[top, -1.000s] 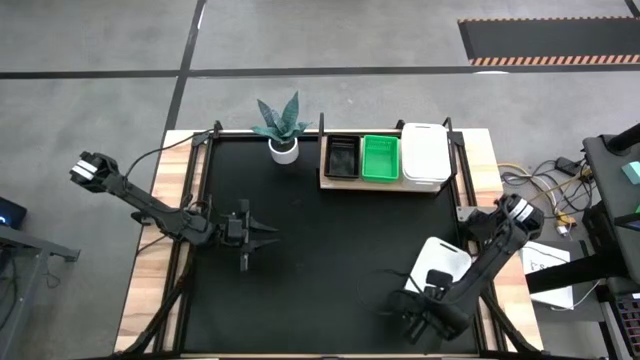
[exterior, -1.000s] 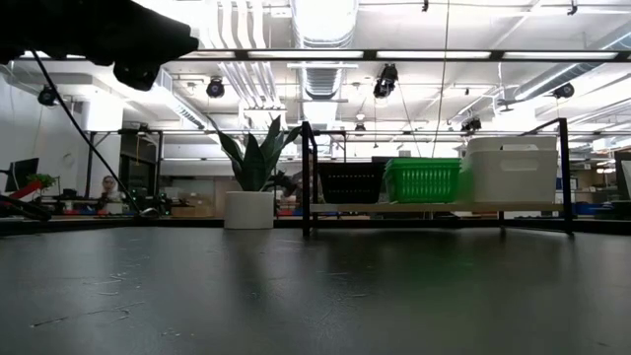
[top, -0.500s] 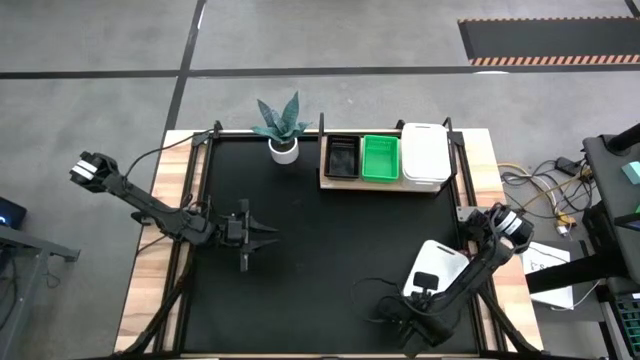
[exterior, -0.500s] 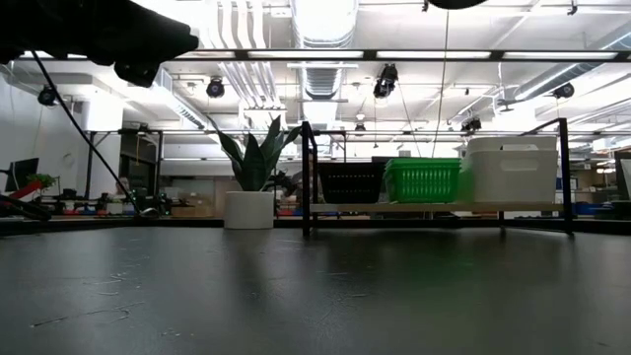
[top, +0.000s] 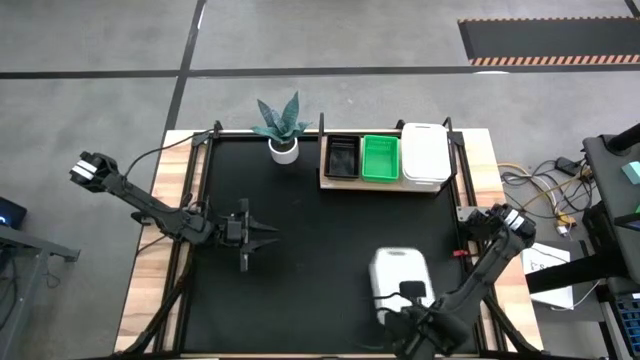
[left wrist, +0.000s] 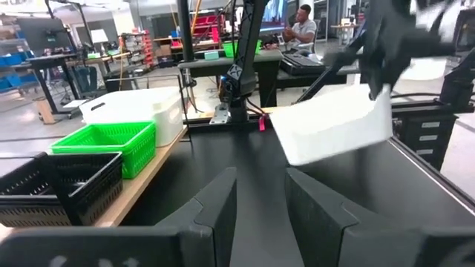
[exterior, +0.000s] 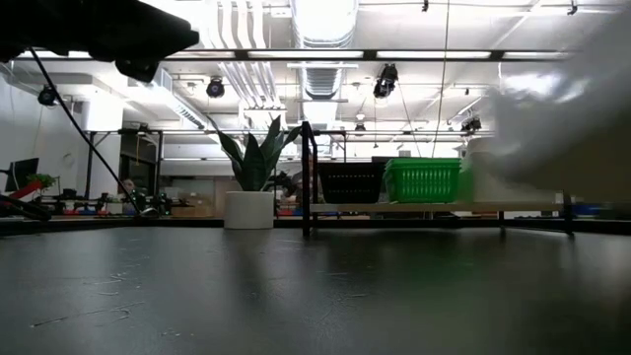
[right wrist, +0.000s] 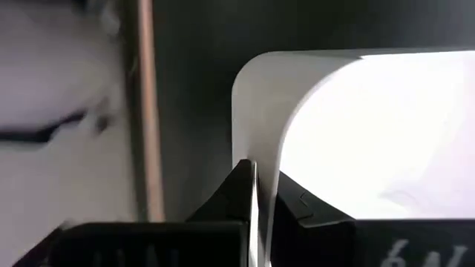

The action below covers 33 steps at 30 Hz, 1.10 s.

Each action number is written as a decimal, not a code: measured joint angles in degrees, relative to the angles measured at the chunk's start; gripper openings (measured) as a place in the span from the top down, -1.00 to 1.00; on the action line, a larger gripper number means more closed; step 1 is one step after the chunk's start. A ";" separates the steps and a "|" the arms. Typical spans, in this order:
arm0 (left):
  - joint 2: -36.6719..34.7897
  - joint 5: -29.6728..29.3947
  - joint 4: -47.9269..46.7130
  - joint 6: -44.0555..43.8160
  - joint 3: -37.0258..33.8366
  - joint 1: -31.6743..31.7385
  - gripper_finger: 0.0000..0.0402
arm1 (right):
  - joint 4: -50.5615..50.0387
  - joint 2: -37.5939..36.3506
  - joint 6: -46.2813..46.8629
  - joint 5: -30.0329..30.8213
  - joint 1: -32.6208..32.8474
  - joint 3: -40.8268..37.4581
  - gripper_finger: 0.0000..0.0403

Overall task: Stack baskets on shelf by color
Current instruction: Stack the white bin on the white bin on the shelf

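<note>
A white basket (top: 398, 272) hangs above the table's near right part, with my right gripper (top: 404, 296) shut on it. It shows tilted in the left wrist view (left wrist: 334, 130) and as a white blur in the low view (exterior: 572, 108). The shelf (top: 326, 181) stands at the far edge and carries a black basket (top: 342, 157), a green basket (top: 379, 158) and white baskets (top: 425, 153) side by side. My left gripper (top: 265, 236) waits open over the table's left middle, holding nothing. My right gripper pinches the white basket's near-side wall (right wrist: 256, 174), not far from a rounded corner, with one finger inside the basket and one outside. The fingers (right wrist: 297, 204) come from above, pointing down. The basket is lifted clear of the table and hangs tilted below them.
A white pot with a green plant (top: 283, 130) stands left of the shelf at the far edge. The shelf's black frame posts (exterior: 308, 177) rise above its board. Bare black tabletop (top: 320, 250) lies between the arms. Cables lie off the table's right side (top: 545, 185).
My right gripper has shifted slightly left over the table's near right part, taking the white basket along. The basket has risen clear of the table, turned about, and now enters the low view at the right.
</note>
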 joint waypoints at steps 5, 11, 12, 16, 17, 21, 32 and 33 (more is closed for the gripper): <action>-0.14 -0.02 -0.03 2.86 0.24 0.03 0.50 | -8.72 0.00 -6.74 18.64 -0.13 10.74 0.96; -0.29 -0.02 0.08 4.04 0.33 0.03 0.50 | -18.05 -0.85 -12.58 30.96 -5.72 16.96 0.96; -0.29 -0.02 0.05 4.08 0.32 0.03 0.50 | -17.58 -1.60 -15.13 31.04 -7.41 16.69 0.96; -0.27 -0.04 0.60 4.51 0.17 0.03 0.50 | -18.08 -3.74 -24.34 29.68 -17.48 16.34 0.96; -0.24 -0.04 1.53 4.51 0.17 0.03 0.50 | -18.03 -4.40 -28.05 28.00 -20.60 16.10 0.96; -0.21 -0.04 2.46 6.73 0.20 0.03 0.50 | -18.13 -6.79 -40.01 24.16 -32.76 15.97 0.96; -0.42 -0.04 3.13 11.16 0.42 0.03 0.50 | -18.33 -18.80 -58.21 9.49 -57.02 10.69 0.96; -0.43 -0.04 3.02 11.16 0.42 0.03 0.50 | -18.34 -19.98 -59.27 8.85 -58.56 9.21 0.96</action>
